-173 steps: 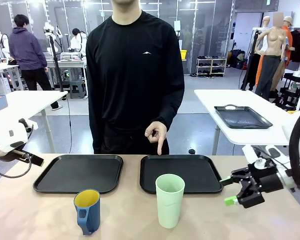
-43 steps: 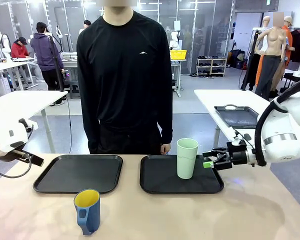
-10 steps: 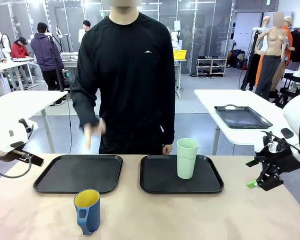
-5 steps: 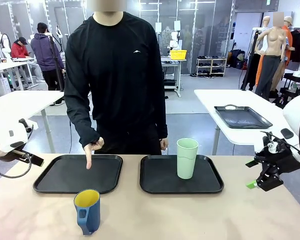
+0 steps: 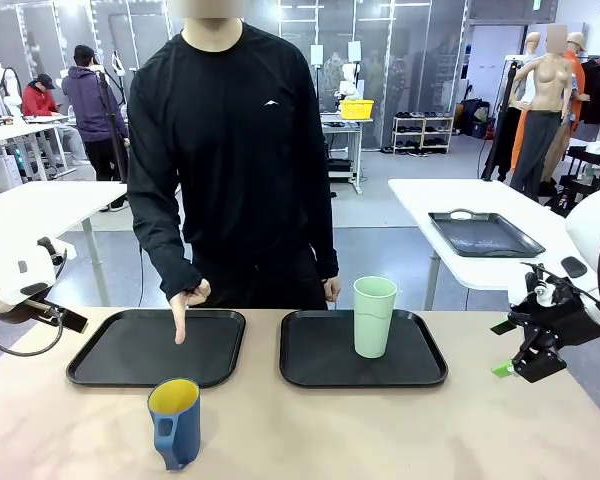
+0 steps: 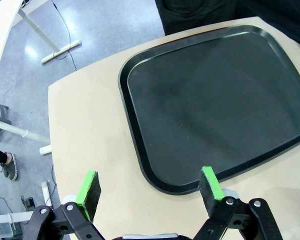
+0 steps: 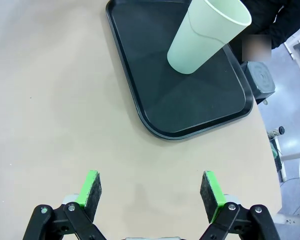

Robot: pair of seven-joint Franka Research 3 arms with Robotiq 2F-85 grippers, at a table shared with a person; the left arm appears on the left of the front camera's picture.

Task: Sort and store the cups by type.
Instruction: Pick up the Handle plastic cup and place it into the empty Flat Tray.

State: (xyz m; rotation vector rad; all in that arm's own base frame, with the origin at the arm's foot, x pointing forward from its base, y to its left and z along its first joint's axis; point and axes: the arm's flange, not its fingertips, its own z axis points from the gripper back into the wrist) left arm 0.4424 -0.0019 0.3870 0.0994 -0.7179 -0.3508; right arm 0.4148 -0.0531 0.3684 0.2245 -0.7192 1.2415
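The pale mint-green tumbler stands upright on the right black tray. In the right wrist view the tumbler sits ahead on that tray, well beyond my open right gripper, which hangs empty over bare table. My right gripper hovers at the table's right edge. The dark-blue mug with yellow inside stands on the table near the front, in front of the left tray. My left gripper is open and empty over bare table just off that tray's left end.
A person stands at the far side; one hand points a finger down at the left tray. My left arm rests at the far left. Bare tabletop lies between the mug and my right gripper.
The person's hand has come down and now points at the left tray. The tumbler has moved onto the right tray and my right arm has moved; my left arm and the mug have stayed where they were.
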